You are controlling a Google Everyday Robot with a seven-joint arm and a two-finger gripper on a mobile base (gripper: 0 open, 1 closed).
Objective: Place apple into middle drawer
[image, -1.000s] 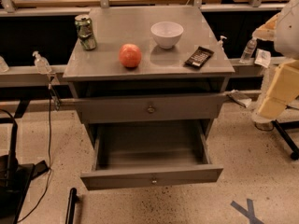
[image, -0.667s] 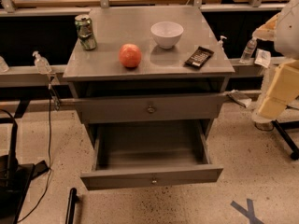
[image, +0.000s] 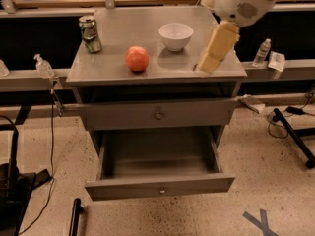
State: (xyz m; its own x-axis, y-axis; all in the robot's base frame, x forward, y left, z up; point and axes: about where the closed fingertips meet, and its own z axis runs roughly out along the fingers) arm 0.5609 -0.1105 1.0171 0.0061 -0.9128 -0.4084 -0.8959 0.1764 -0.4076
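Since the earlier frame, the arm has swung in from the right, so that the gripper (image: pixel 216 48) now hangs over the right part of the tabletop (image: pixel 115 48), right of the white bowl (image: pixel 175 36); it is open. The apple (image: pixel 137 59) lies near the tabletop's near edge, between the green can (image: pixel 90 33) and the bowl. Below, the middle drawer (image: pixel 197 185) stands pulled out, under the closed upper drawer (image: pixel 123 116).

The round red-orange apple (image: pixel 137 58) rests on the cabinet top, left of centre. At six o'clock from it, the grey middle drawer (image: pixel 160 186) stands pulled out, a small round knob on its front. The gripper (image: pixel 210 60) hangs at three o'clock from the apple.
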